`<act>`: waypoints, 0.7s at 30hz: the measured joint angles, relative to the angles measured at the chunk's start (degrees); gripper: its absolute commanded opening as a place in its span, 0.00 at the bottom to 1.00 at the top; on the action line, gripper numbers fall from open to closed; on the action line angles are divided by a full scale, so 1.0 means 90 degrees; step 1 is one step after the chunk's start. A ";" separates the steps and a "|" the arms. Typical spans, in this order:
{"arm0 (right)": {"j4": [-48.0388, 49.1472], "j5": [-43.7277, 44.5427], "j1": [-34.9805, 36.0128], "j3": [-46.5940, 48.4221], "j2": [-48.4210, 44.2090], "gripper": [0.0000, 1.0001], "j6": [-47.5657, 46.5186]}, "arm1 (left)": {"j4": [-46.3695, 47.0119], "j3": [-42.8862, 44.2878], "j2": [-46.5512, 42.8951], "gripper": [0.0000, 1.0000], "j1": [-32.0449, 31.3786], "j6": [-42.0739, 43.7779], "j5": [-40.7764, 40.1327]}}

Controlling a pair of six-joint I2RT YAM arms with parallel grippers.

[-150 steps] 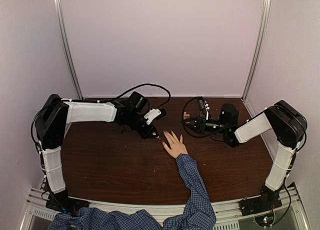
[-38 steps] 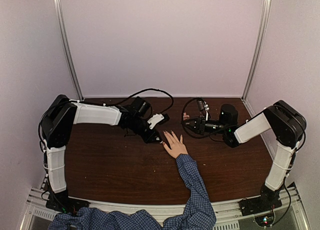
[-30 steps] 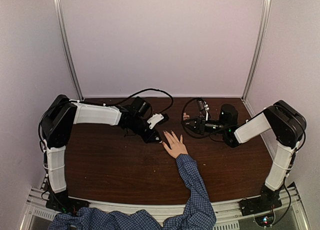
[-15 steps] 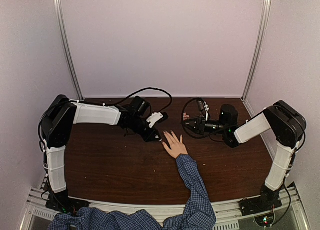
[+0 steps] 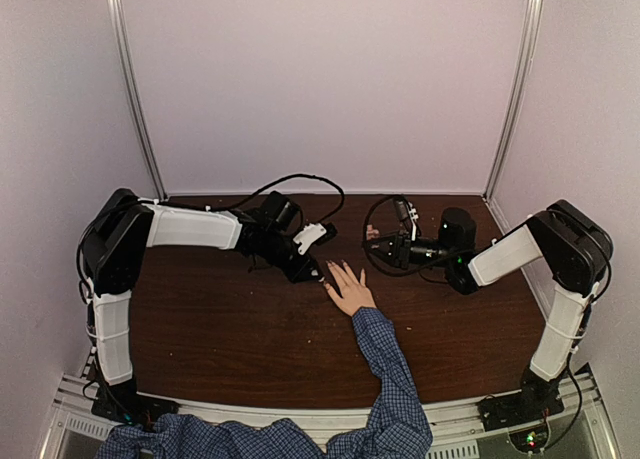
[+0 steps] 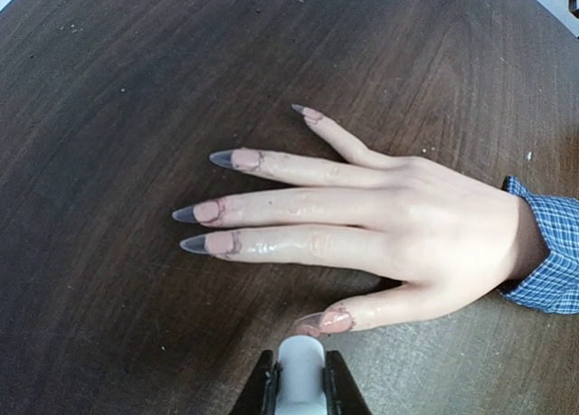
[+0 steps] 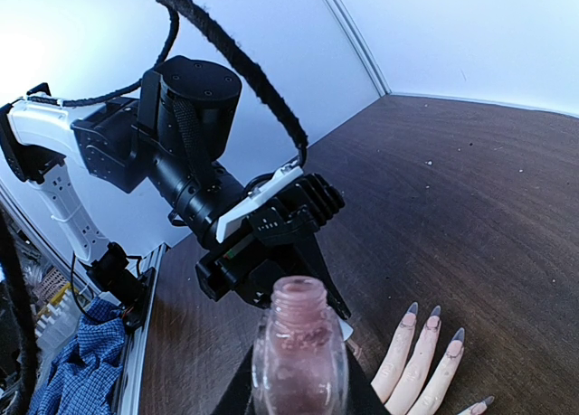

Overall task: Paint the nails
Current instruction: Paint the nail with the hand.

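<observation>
**Task status: in progress**

1. Location of work. The hand (image 6: 425,225) lies flat, palm down, on the worktop (image 5: 220,319), between the two arms. Its fingers are spread, and a blue checked sleeve (image 6: 552,252) covers the wrist.
2. Left tool (image 6: 298,390). The jaws are closed on a white cap (image 6: 299,365), which is judged to be the brush handle. The cap sits just beside the thumb (image 6: 380,308). The bristles are not visible, so contact with the thumbnail cannot be confirmed.
3. Right tool (image 7: 299,399). The jaws are closed around an uncapped bottle (image 7: 299,343) of pinkish polish. The bottle is held upright above the worktop, near the fingertips.
4. Work done. All five nails (image 6: 217,212) carry pink coating over the base half. Some polish is smeared onto the adjacent skin.
5. Work left. The long pointed tips read grey and appear uncoated. Judged from this, each nail needs a further pass to its tip. The thumb appears to be the nail in hand.
</observation>
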 measured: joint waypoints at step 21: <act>0.0000 0.0002 0.0000 0.0000 0.0000 0.00 0.0000 | 0.0010 0.0000 -0.0228 0.00 0.0000 -0.0034 0.0175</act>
